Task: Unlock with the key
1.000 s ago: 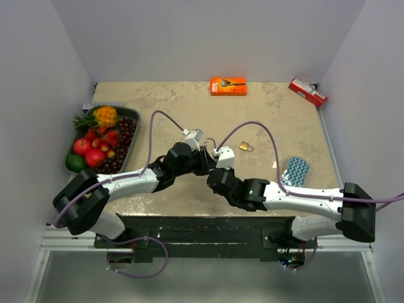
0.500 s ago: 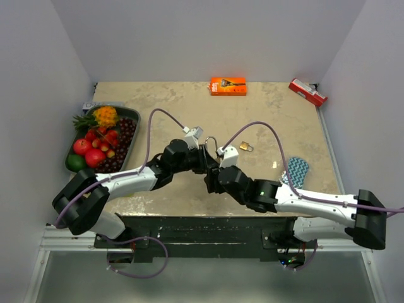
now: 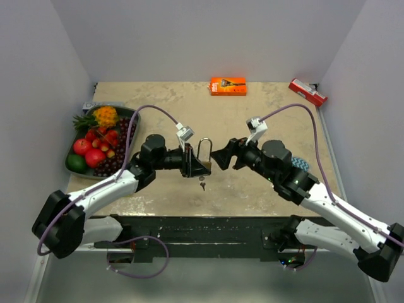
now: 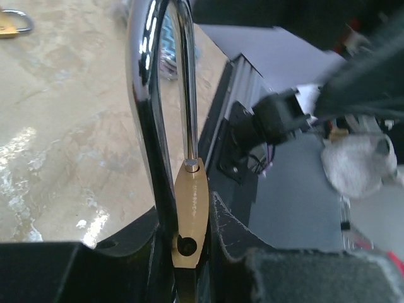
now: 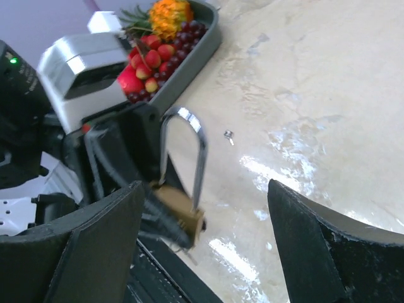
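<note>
The beige table (image 3: 164, 107) fills the scene, with both arms reaching in from its near edge toward the middle. The left arm (image 3: 107, 189) comes in from the near left and the right arm (image 3: 328, 202) from the near right. A dark tray (image 3: 134, 115) piled with fruit (image 3: 95, 148) lies along the left edge. An orange box (image 3: 228, 86) lies at the far edge near the centre, and a red pack (image 3: 307, 92) lies in the far right corner. A blue patterned pad (image 3: 302, 164) shows partly from under the right arm. At the centre, the left gripper (image 3: 189, 165) is clamped on the brass body of the padlock (image 3: 199, 167), held above the table with its silver shackle (image 3: 204, 148) pointing to the far side. The right gripper (image 3: 222, 156) faces the padlock from just to its right, clear of it, with its black fingers (image 5: 95, 252) spread wide. A small key (image 3: 202, 184) shows just at the near end of the padlock body; whether it sits in the keyhole cannot be told. In the left wrist view a second, smaller brass padlock (image 4: 9, 24) lies on the table beyond the held one.
</note>
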`<state>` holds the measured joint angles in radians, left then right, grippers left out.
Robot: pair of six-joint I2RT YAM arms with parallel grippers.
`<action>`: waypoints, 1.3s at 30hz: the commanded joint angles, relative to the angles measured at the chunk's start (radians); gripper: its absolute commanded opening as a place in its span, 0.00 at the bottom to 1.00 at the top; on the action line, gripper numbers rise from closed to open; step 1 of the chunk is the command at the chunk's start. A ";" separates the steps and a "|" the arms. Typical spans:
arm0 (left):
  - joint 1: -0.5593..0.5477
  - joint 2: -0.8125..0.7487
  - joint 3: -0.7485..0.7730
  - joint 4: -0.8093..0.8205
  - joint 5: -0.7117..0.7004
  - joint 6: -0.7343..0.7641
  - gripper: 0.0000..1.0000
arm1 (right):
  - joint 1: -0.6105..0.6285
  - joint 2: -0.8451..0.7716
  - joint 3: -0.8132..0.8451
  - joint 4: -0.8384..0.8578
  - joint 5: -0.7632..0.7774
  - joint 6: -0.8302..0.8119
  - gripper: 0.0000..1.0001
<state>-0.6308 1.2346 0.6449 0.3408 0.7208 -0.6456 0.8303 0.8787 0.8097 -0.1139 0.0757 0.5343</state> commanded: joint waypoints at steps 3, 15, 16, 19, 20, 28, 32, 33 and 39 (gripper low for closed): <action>0.000 -0.177 0.015 -0.154 0.226 0.267 0.00 | -0.036 0.123 0.137 0.072 -0.256 -0.106 0.82; 0.000 -0.213 0.015 -0.207 0.197 0.313 0.00 | -0.037 0.161 0.092 0.212 -0.392 -0.045 0.16; 0.002 -0.213 0.016 -0.213 0.181 0.311 0.00 | -0.037 0.161 0.085 0.223 -0.390 -0.037 0.11; 0.002 -0.219 0.016 -0.229 0.125 0.310 0.00 | -0.037 0.170 0.062 0.246 -0.367 -0.013 0.00; 0.002 -0.219 0.016 -0.235 0.105 0.308 0.00 | -0.037 0.175 0.059 0.247 -0.360 -0.007 0.00; 0.002 -0.218 -0.004 -0.264 -0.047 0.271 0.00 | -0.037 0.157 0.062 0.191 -0.183 -0.011 0.00; 0.000 -0.244 -0.059 -0.108 0.078 0.192 0.00 | -0.037 0.143 -0.003 0.281 -0.235 -0.049 0.00; 0.002 -0.250 -0.073 -0.068 0.103 0.170 0.00 | -0.036 0.144 -0.007 0.286 -0.205 -0.046 0.00; 0.002 -0.265 -0.018 -0.261 -0.079 0.253 0.00 | -0.037 0.200 0.052 0.149 -0.036 -0.013 0.00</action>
<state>-0.6361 1.0100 0.5667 0.1207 0.7887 -0.4675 0.8146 1.0695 0.8207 0.0723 -0.1799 0.4622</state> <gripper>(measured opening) 0.265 0.070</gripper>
